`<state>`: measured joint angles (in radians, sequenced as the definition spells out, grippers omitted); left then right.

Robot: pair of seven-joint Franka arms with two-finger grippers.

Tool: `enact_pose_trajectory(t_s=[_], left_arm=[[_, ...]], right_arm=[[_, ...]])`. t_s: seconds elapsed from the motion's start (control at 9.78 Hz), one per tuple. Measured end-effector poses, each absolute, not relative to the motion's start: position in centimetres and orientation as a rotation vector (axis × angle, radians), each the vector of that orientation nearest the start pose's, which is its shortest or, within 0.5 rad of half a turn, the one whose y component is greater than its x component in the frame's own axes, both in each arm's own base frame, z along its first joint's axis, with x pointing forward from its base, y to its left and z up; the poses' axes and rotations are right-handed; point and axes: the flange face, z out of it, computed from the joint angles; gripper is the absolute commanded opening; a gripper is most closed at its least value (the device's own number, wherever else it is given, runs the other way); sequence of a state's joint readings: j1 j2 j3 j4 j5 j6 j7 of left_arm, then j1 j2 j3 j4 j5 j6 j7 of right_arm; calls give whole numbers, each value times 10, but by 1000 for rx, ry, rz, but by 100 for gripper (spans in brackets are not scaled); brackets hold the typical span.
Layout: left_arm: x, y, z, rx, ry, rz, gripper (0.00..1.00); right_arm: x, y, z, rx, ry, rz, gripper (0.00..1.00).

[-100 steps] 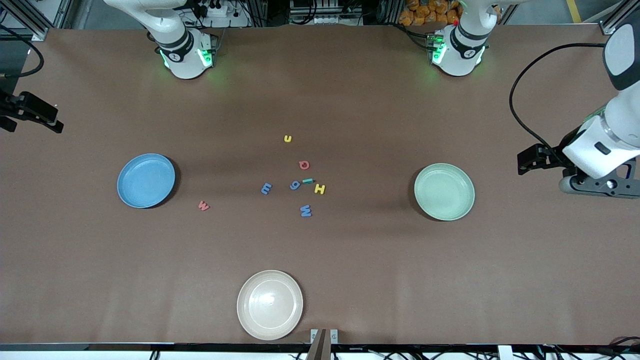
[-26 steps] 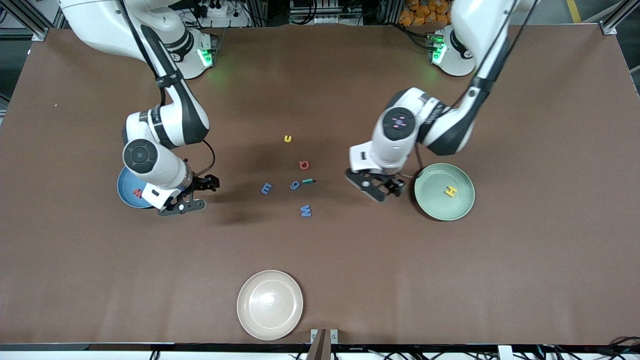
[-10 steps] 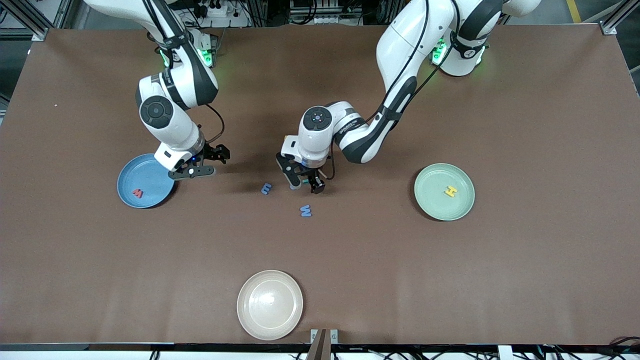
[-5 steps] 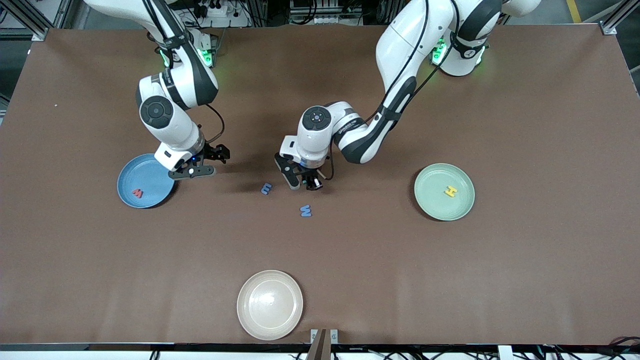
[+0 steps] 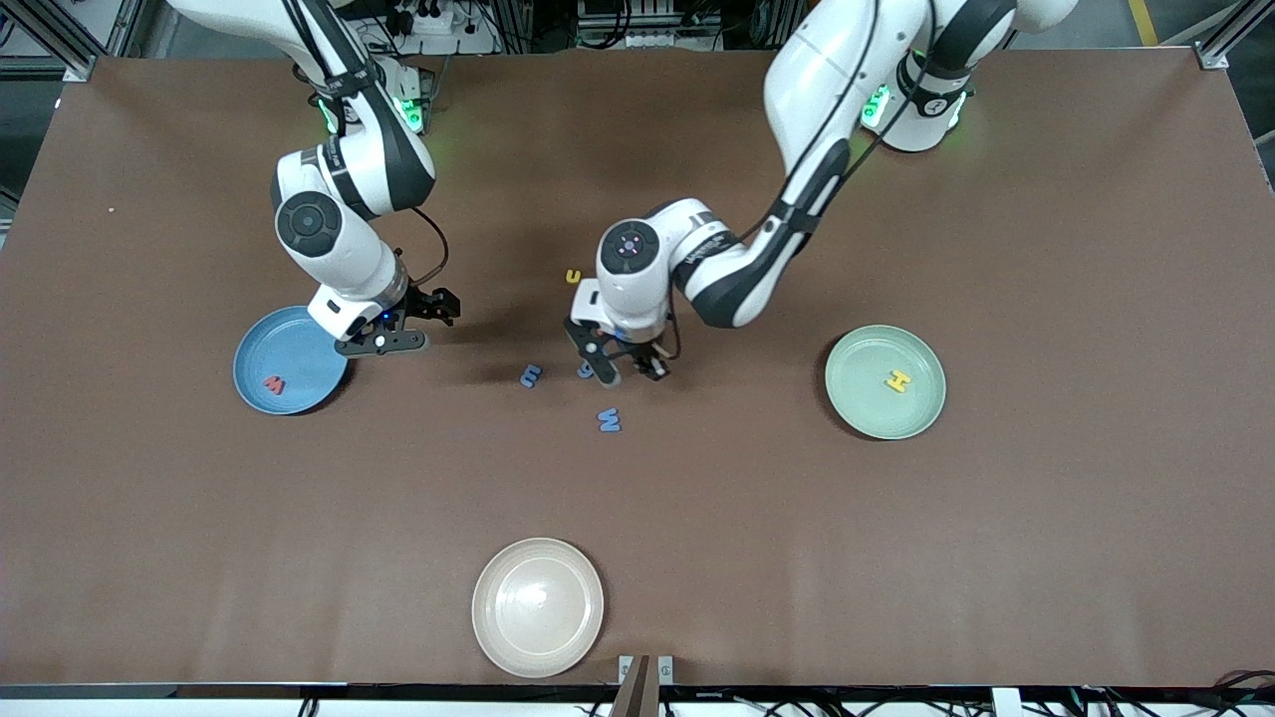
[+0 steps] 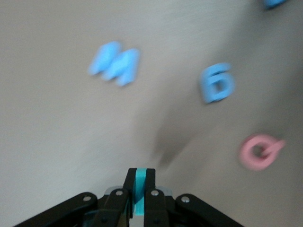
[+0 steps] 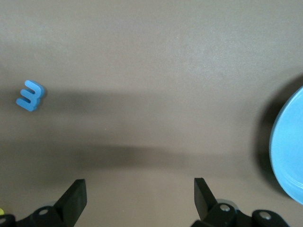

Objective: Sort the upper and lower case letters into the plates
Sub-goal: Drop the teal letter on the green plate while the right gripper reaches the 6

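My left gripper [image 5: 626, 370] is shut on the teal letter [image 6: 138, 188] and holds it just above the table, over the loose letters. In the left wrist view, a blue W [image 6: 115, 63], a blue g [image 6: 218, 83] and a red letter [image 6: 259, 151] lie below it. The front view shows the blue W [image 5: 609, 420], a blue m [image 5: 531, 375], the blue g [image 5: 585, 370] partly covered, and a yellow u [image 5: 573, 276]. A red w [image 5: 272, 382] lies in the sky blue plate [image 5: 299, 339]. A yellow H [image 5: 898, 380] lies in the mint green plate [image 5: 867, 408]. My right gripper [image 5: 416, 324] is open and empty beside the blue plate.
A cream-white plate [image 5: 538, 606] stands near the table's front edge. The right wrist view shows my right gripper [image 7: 139, 198] over bare table, with the blue m [image 7: 30, 96] and the blue plate's rim [image 7: 286, 156] to either side.
My left gripper has come down and moved out to the letters, where it now holds the teal letter. The right arm has come down beside the blue plate.
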<state>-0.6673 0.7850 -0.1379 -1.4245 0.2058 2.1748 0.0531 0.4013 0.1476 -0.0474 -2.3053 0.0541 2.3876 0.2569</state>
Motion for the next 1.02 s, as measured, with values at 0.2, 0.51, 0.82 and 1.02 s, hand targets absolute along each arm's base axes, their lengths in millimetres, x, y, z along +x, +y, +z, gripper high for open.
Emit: enact_pose_trajectory(t_s=[0.2,0.51,0.82,1.02], left_arm=[[573,-417,285,-2749,1223,147,0],[627,-236,311,-2786,1137,315,0],[606,-105,264,-2956,966,360,0],[581,-67,228,-3034,903,324,0]], right_arm=[[490,206,287,-3116,59,74,100],[507,280,291,-3085,365,33,100],[549,334,268,-3053,667,60,100],[561,358,238,-3028,833,74,100]])
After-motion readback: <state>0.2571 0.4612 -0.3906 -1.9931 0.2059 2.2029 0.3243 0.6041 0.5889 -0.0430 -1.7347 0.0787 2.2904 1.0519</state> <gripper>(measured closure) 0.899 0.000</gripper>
